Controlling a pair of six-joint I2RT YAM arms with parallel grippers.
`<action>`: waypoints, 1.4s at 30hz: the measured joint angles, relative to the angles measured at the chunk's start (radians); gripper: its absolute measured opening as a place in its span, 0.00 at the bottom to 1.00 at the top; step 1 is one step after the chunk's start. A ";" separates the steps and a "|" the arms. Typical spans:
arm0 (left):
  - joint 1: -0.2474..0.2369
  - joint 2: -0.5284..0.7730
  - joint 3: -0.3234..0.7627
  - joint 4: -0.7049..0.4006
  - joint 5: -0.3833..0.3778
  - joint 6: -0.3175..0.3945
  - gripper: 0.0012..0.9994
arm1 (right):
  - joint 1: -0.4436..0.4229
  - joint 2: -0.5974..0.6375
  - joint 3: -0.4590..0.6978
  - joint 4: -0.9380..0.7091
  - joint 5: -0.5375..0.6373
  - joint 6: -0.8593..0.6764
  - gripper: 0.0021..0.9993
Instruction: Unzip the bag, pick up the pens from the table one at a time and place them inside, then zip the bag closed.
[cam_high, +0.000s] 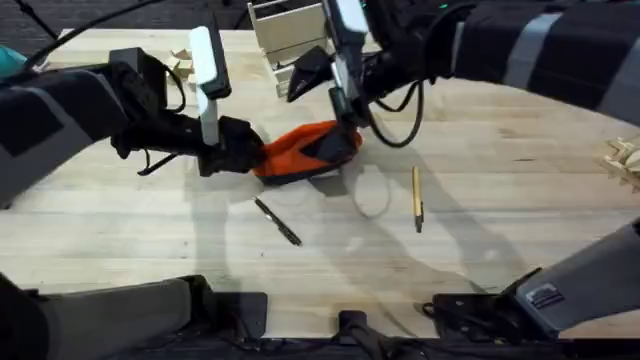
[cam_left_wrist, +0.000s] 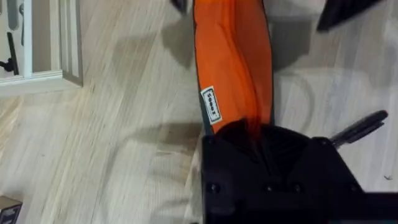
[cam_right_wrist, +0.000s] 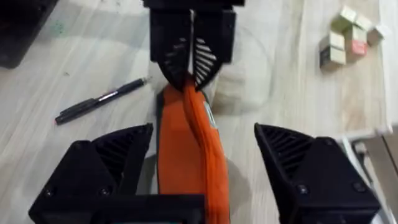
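Note:
The orange bag (cam_high: 305, 150) lies mid-table on the light wooden table (cam_high: 500, 150). My left gripper (cam_high: 250, 152) is shut on the bag's left end; in the left wrist view the bag (cam_left_wrist: 233, 68) stretches away from that grip. My right gripper (cam_high: 347, 125) hovers over the bag's right end, open. In the right wrist view its fingers (cam_right_wrist: 118, 165) straddle the bag (cam_right_wrist: 183, 162), and the left gripper (cam_right_wrist: 189, 65) pinches the far end. A black pen (cam_high: 277, 221) (cam_right_wrist: 102, 99) lies in front of the bag. A tan pen (cam_high: 417, 197) lies to the right.
A pale wooden rack (cam_high: 285, 35) stands at the table's back, just behind the right gripper. Small wooden blocks (cam_high: 625, 160) (cam_right_wrist: 348, 37) lie at the right edge, and more blocks (cam_high: 180, 62) at the back left. Bare tabletop stretches along the front.

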 joint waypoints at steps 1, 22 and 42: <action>0.000 0.000 0.000 0.000 0.000 0.000 0.04 | -0.009 -0.008 0.000 -0.008 0.004 0.008 0.99; 0.000 0.000 0.000 0.000 0.000 0.000 0.04 | -0.062 -0.321 0.007 -0.232 0.346 0.058 1.00; 0.000 0.000 0.000 0.000 0.000 0.000 0.04 | -0.062 -0.364 0.007 -0.237 0.368 0.548 1.00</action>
